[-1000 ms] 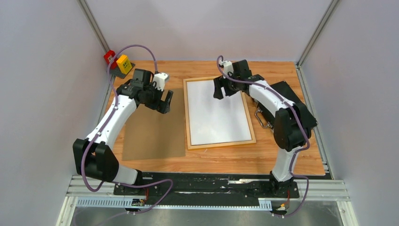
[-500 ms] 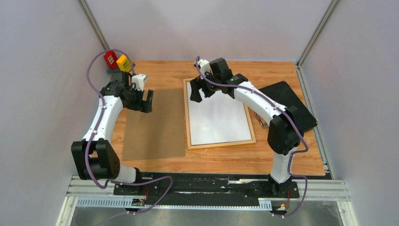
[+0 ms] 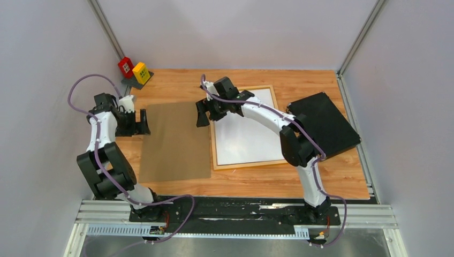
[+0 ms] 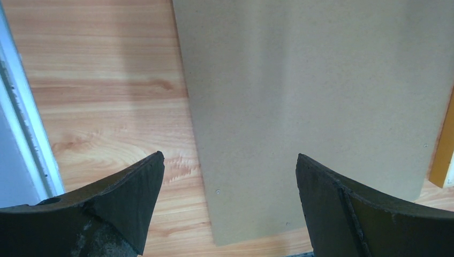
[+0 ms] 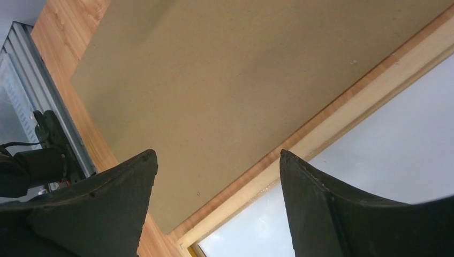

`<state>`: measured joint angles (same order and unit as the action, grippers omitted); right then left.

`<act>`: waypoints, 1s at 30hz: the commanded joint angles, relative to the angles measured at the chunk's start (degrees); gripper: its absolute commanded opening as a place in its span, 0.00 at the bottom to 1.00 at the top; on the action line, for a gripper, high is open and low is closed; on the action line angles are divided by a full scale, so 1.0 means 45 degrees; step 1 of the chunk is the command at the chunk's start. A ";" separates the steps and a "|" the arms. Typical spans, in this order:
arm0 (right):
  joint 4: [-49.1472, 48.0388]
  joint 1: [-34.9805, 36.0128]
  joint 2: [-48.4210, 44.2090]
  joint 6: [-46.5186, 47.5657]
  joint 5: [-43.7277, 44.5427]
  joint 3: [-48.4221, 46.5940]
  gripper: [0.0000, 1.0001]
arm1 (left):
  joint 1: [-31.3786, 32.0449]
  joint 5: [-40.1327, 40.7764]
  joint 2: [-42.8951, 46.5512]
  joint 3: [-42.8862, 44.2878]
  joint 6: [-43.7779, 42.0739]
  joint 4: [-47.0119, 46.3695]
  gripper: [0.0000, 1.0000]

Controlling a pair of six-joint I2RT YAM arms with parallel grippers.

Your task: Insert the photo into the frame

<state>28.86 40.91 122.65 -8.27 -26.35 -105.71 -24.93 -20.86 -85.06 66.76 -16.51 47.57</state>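
Note:
The frame (image 3: 251,164) lies flat mid-table with its light wood back up. A white sheet fills it, apparently the photo (image 3: 246,134) lying white back up; no print side shows. My right gripper (image 3: 203,113) hovers open over the frame's far-left edge. In the right wrist view the wood strip (image 5: 342,112) and the white surface (image 5: 385,176) pass between its fingertips, and nothing is held. My left gripper (image 3: 143,122) stands open at the left edge of the brown hardboard panel (image 3: 174,142). That panel's edge (image 4: 321,96) shows below the empty jaws.
A black case (image 3: 324,126) sits at the right, near the frame's far-right corner. Red (image 3: 126,67) and yellow (image 3: 141,72) blocks stand at the far-left corner. The panel lies close beside the frame's left side. Grey walls and rails bound the wooden table (image 3: 267,182).
My right gripper has swept left from above the white sheet to the frame's far-left edge, its jaws a little wider. The left arm has drawn back left to the panel's left edge.

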 commanded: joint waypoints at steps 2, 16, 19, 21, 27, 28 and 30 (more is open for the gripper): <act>-0.0319 0.0148 0.0947 -0.1415 -0.0499 -0.0979 0.81 | -0.0629 -0.0906 -0.1194 -0.0054 -0.0651 0.0087 1.00; -0.0318 0.0209 0.2369 -0.2791 -0.0306 -0.1177 0.79 | -0.0945 -0.2021 -0.3409 0.0424 -0.0179 0.0131 1.00; -0.0320 0.0207 0.2451 -0.2930 -0.0019 -0.1100 0.79 | -0.0960 -0.2140 -0.3430 0.0418 -0.0184 0.0135 1.00; -0.0288 0.0219 0.2484 -0.3051 0.0339 -0.1084 0.79 | -0.0947 -0.2175 -0.3497 0.0428 -0.0203 0.0132 1.00; 0.0356 0.0226 0.2650 -0.3010 0.2050 -0.1358 0.79 | -0.0945 -0.2136 -0.3825 0.0418 -0.0302 0.0078 1.00; 0.0453 0.0241 0.2674 -0.2989 0.2330 -0.1370 0.79 | -0.0945 -0.2139 -0.3860 0.0418 -0.0312 0.0076 1.00; 0.0600 0.0246 0.2683 -0.2936 0.2884 -0.1354 0.79 | -0.0950 -0.2141 -0.3856 0.0420 -0.0319 0.0054 1.00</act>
<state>29.10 42.28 133.84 -21.10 -21.74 -109.93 -28.60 -29.30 -102.26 66.81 -17.26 47.99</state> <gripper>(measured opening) 0.786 0.998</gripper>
